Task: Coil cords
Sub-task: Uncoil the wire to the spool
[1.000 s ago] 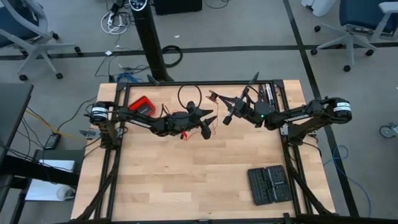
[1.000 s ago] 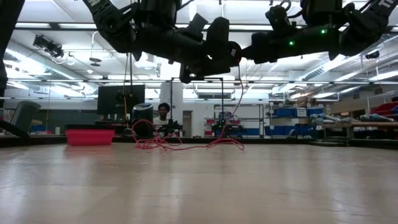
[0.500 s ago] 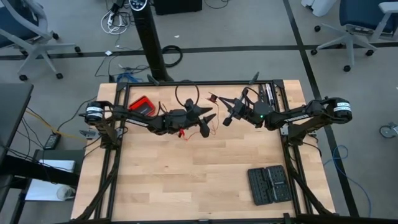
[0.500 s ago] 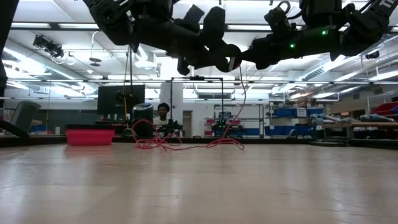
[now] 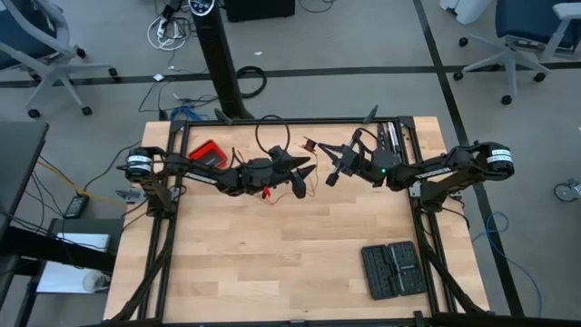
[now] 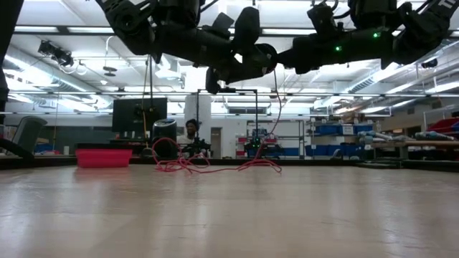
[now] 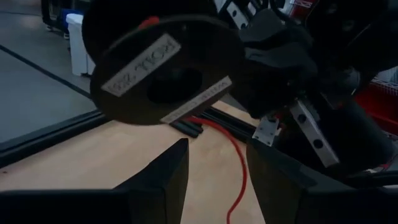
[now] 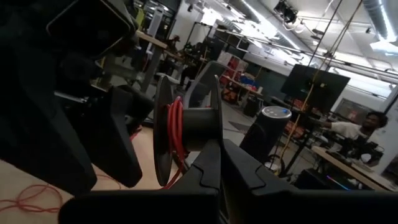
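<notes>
The thin red wire lies partly as a loose tangle [image 6: 208,165] on the table's far middle [image 5: 268,193]. One strand [image 6: 276,115] rises from it to a black spool [image 8: 186,130], which carries a few red turns. My right gripper [image 8: 213,154] is shut on that spool above the table [image 5: 310,143]. My left gripper [image 7: 217,146] stands open just left of the spool [image 7: 161,68], level and facing its labelled side. The hanging strand [image 7: 239,165] shows in the gap between its fingers; whether it touches a finger, I cannot tell. My right gripper pinches the rim of one of the spool's flanges [image 8: 217,134] between its two fingers. The fingers come about level from the table's right. The spool is lifted clear of the table with its axle roughly level, and the red wire hangs slack below it.
A red box with a black top [image 5: 209,153] sits at the far left. A black two-part case [image 5: 392,270] lies near the right front corner. Black frame rails [image 5: 172,227] line the table's sides. A person [image 6: 192,130] sits beyond the far edge.
My left gripper has rolled a little about its own pointing line and stayed open beside the spool. The spool and the wire tangle on the table have kept their places.
</notes>
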